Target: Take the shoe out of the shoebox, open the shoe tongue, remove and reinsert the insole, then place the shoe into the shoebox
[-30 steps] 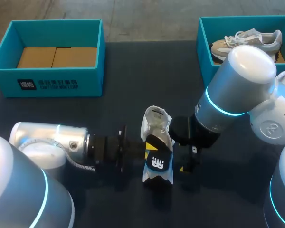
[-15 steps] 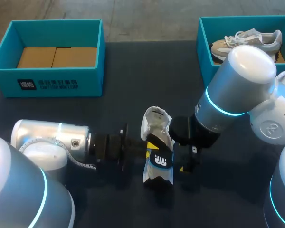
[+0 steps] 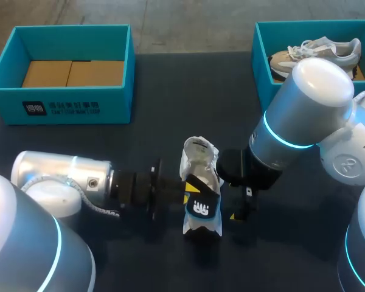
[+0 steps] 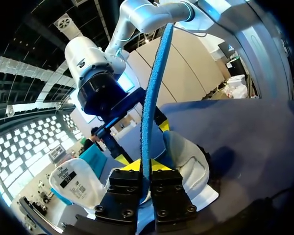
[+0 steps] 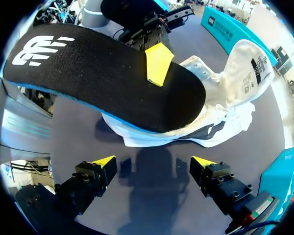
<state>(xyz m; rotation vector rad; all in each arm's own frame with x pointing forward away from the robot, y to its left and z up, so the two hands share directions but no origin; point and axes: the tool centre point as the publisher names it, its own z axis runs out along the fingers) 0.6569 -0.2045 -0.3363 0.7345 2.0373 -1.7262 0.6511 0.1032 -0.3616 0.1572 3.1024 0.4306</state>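
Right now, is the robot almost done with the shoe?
About halfway. The shoe is out on the table, tongue pulled open. The left gripper pinches the black insole above it; the right gripper hangs open beside. Still to do: slide the insole back in, then put the shoe in the shoebox.

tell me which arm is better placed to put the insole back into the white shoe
Left. The left gripper is shut on the insole, which hangs just above the white shoe. The right gripper is open and empty beside the shoe, so it would probably serve better to steady it.
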